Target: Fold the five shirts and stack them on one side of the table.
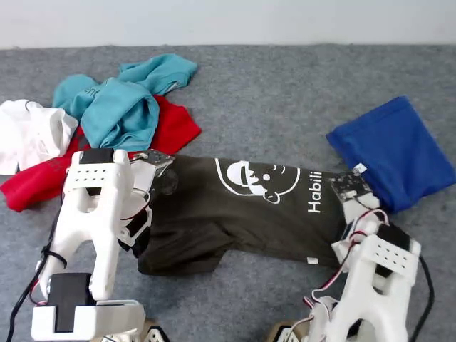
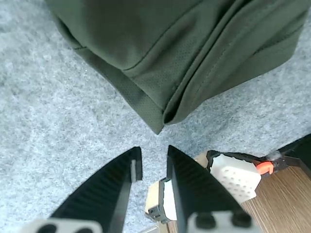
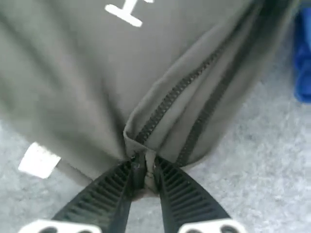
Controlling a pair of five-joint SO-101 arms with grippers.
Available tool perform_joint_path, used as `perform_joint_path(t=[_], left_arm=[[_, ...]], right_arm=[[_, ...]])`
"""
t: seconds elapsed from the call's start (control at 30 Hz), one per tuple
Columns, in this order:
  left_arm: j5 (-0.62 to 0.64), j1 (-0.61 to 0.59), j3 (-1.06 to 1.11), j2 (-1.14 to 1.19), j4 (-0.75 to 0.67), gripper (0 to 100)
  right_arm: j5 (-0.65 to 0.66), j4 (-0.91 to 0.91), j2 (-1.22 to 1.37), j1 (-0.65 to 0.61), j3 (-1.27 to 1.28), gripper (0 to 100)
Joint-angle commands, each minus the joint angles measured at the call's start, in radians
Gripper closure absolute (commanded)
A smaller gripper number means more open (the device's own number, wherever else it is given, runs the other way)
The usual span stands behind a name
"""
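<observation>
Grey carpet (image 1: pixel 285 85) covers the table, where 2 white arms flank a dark olive shirt (image 1: pixel 235 214) lying folded in half lengthwise across the middle, white print up. At the shirt's 3 o'clock edge, the right gripper (image 3: pixel 144 167) is clenched on a bunched fold of the hem, near a small white label (image 3: pixel 39 160). At 9 o'clock, the left gripper (image 2: pixel 154 151) hangs over bare carpet just short of a folded corner of the shirt, its fingers slightly parted with nothing between them. Farther back, at 2 o'clock, a folded blue shirt (image 1: pixel 395 149) rests by itself. At 10 o'clock, a teal shirt (image 1: pixel 121 103) is heaped on a red shirt (image 1: pixel 174 128), with a white shirt (image 1: pixel 28 135) beside them at the table's edge.
</observation>
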Motion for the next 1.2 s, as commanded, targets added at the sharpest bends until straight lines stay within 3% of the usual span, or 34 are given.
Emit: perform_joint_path(t=[0.0,0.2,0.43,0.57,0.67,0.83,1.17], left_arm=[[0.008,0.003,0.002,-0.032,0.015,91],[0.008,0.003,0.002,-0.032,0.015,91],[0.008,0.003,0.002,-0.032,0.012,91],[0.008,0.003,0.001,-0.032,0.011,91],[0.008,0.003,-0.002,-0.034,0.011,91],[0.008,0.002,-0.004,-0.040,0.011,91],[0.008,0.002,-0.002,-0.038,0.009,91]], right_arm=[[0.012,-0.087,-0.018,0.077,0.011,94.8],[0.011,-0.079,-0.025,0.122,0.026,77.4],[0.009,0.160,-0.125,0.117,-0.117,76.5],[-0.021,0.133,-0.147,0.120,-0.158,76.8],[-0.167,0.012,-0.124,0.113,-0.160,76.8],[-0.262,-0.099,-0.001,0.012,-0.192,76.8],[-0.374,-0.110,0.518,0.076,-0.703,76.8]])
